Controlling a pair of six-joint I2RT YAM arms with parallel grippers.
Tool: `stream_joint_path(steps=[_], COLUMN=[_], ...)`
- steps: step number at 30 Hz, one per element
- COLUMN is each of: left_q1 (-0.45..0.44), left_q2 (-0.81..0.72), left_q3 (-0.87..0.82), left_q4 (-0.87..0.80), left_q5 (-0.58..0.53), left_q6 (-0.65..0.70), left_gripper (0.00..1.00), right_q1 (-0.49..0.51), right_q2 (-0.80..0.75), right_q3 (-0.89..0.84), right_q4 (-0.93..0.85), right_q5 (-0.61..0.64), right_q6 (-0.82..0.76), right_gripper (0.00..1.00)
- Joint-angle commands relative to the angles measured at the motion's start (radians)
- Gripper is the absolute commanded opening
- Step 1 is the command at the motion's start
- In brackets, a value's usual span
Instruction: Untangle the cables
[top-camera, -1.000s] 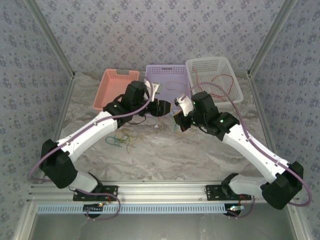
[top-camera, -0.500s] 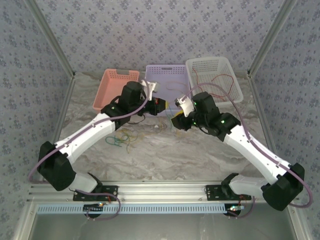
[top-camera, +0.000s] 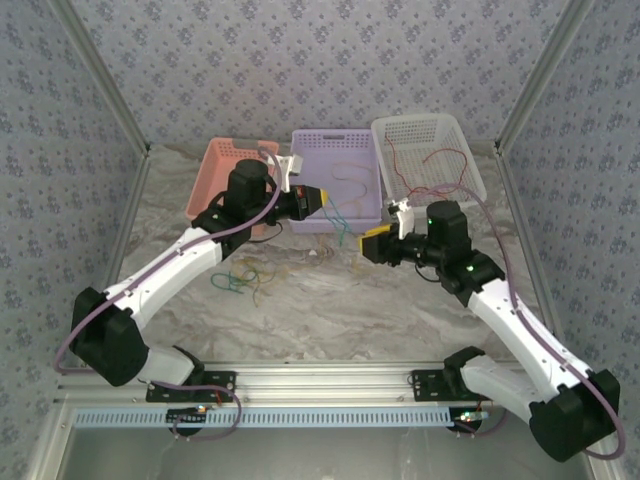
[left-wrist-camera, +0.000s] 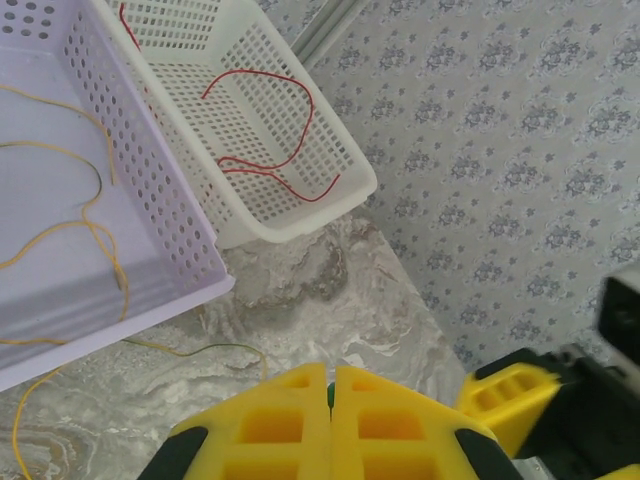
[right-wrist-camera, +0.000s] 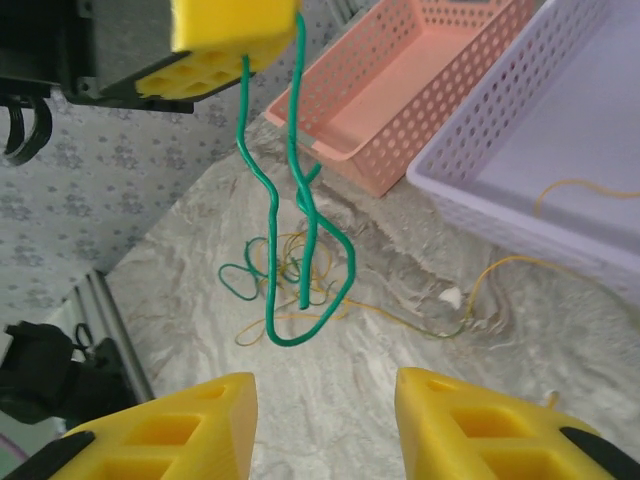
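Observation:
My left gripper (top-camera: 318, 198) hangs in front of the purple basket, shut on a green cable (top-camera: 340, 222). A sliver of green shows between its closed fingertips (left-wrist-camera: 330, 388). In the right wrist view the green cable (right-wrist-camera: 308, 256) dangles in a loose loop from the left gripper (right-wrist-camera: 240, 40), clear of the table. My right gripper (top-camera: 372, 243) is open just right of and below the loop, with nothing between its fingers (right-wrist-camera: 325, 415). A tangle of green and yellow cables (top-camera: 245, 278) (right-wrist-camera: 275, 270) lies on the table under the left arm.
Three baskets stand along the back: pink (top-camera: 215, 175), purple (top-camera: 335, 140) holding yellow cables (left-wrist-camera: 95, 225), and white (top-camera: 420, 128) holding a red cable (left-wrist-camera: 250, 168). One yellow-green cable (right-wrist-camera: 480, 290) trails over the table in front of the purple basket.
The left gripper has risen and swung toward the purple basket, taking over the green cable from the right gripper. The right gripper has drawn back to the right, away from the left one.

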Motion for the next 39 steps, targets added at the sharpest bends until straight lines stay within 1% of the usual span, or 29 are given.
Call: stream_joint_path(steps=[1, 6, 8, 10, 15, 18, 21, 24, 29, 39], left_q1=[0.005, 0.005, 0.005, 0.004, 0.005, 0.009, 0.013, 0.013, 0.016, 0.017], left_q2=[-0.025, -0.022, -0.023, -0.024, -0.038, -0.044, -0.044, -0.037, -0.033, -0.027], left_q3=[-0.001, -0.010, -0.015, -0.014, -0.004, -0.007, -0.012, -0.012, -0.016, -0.035], left_q4=[0.038, 0.061, 0.081, 0.091, 0.087, 0.094, 0.111, 0.118, 0.133, 0.183], left_q5=[0.032, 0.030, 0.031, 0.035, 0.033, 0.017, 0.012, 0.013, 0.016, 0.021], left_q6=[-0.013, -0.030, -0.050, -0.069, -0.124, -0.180, -0.234, -0.259, -0.278, -0.340], left_gripper=[0.00, 0.00, 0.00, 0.00, 0.00, 0.00, 0.00, 0.00, 0.00, 0.00], right_q1=[0.010, 0.043, 0.044, 0.031, 0.019, -0.002, -0.003, -0.003, -0.003, 0.004], right_q2=[0.014, 0.058, 0.069, 0.071, 0.066, 0.080, 0.084, 0.104, 0.136, 0.155], right_q3=[0.019, 0.024, 0.003, -0.032, -0.074, -0.103, -0.109, -0.085, -0.056, -0.047], right_q4=[0.121, 0.152, 0.181, 0.243, 0.322, 0.415, 0.465, 0.471, 0.474, 0.524], right_q5=[-0.070, -0.065, -0.060, -0.081, -0.082, -0.104, -0.091, -0.093, -0.086, -0.057], right_q6=[0.073, 0.087, 0.097, 0.126, 0.141, 0.178, 0.190, 0.189, 0.189, 0.205], right_gripper=[0.42, 0.46, 0.43, 0.39, 0.38, 0.38, 0.41, 0.41, 0.37, 0.37])
